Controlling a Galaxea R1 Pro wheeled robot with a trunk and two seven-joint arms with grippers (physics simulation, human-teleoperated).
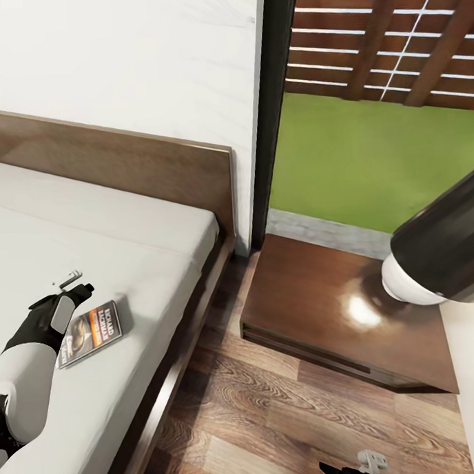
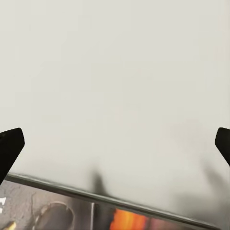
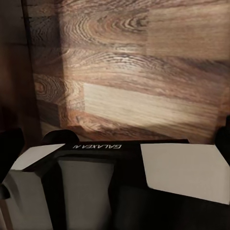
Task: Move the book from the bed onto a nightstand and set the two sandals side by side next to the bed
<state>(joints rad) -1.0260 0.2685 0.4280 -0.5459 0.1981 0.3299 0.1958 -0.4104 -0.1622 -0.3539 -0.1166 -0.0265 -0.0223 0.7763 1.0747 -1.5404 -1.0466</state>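
Nightstand (image 1: 323, 309) beside bed (image 1: 126, 235) carries a lamp (image 1: 438, 256); book (image 1: 93, 333) on mattress.

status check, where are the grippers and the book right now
Left gripper open, over the book's edge. Book flat on the bed, not gripped. Right gripper state unclear. Nightstand top bare beside lamp.

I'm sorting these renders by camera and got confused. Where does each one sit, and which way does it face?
Head: looks forward and down over the bed, nightstand, left gripper.
Left wrist: looks along its fingers at mattress and book.
Right wrist: faces plank floor; robot body below.
Head and left wrist share the book.
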